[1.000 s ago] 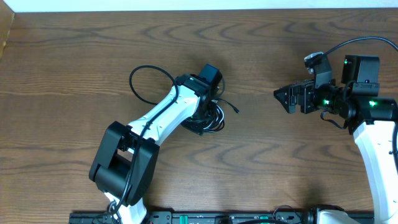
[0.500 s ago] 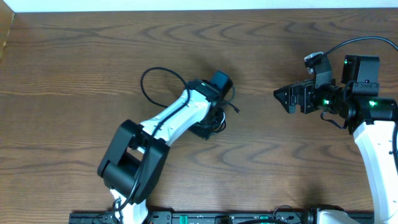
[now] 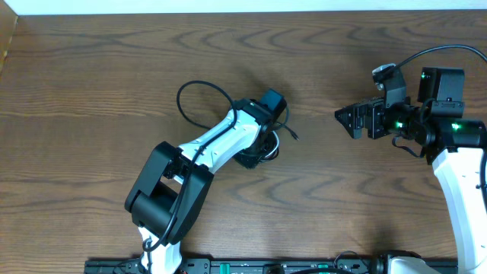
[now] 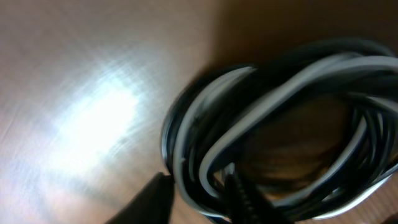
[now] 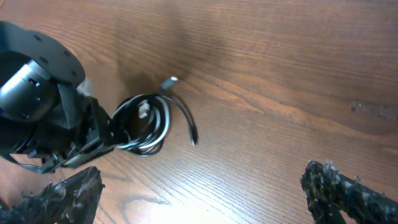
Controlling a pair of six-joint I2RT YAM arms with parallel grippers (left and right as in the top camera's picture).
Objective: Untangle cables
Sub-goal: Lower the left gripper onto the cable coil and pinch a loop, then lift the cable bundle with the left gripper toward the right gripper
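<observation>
Left gripper [image 4: 199, 200], jaws narrow, is closing around strands of the coiled black-and-white cables [image 4: 273, 93]. Right gripper [image 5: 202, 196], jaws wide and holding nothing, hovers well apart. Open table [image 3: 91, 84] surrounds the coil.

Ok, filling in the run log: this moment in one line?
left gripper: jaws at cables, grip unclear | right gripper: jaws open | cables: tangled coil

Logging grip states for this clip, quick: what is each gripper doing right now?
Left gripper: closing around strands of the cables.
Right gripper: open, holding nothing.
</observation>
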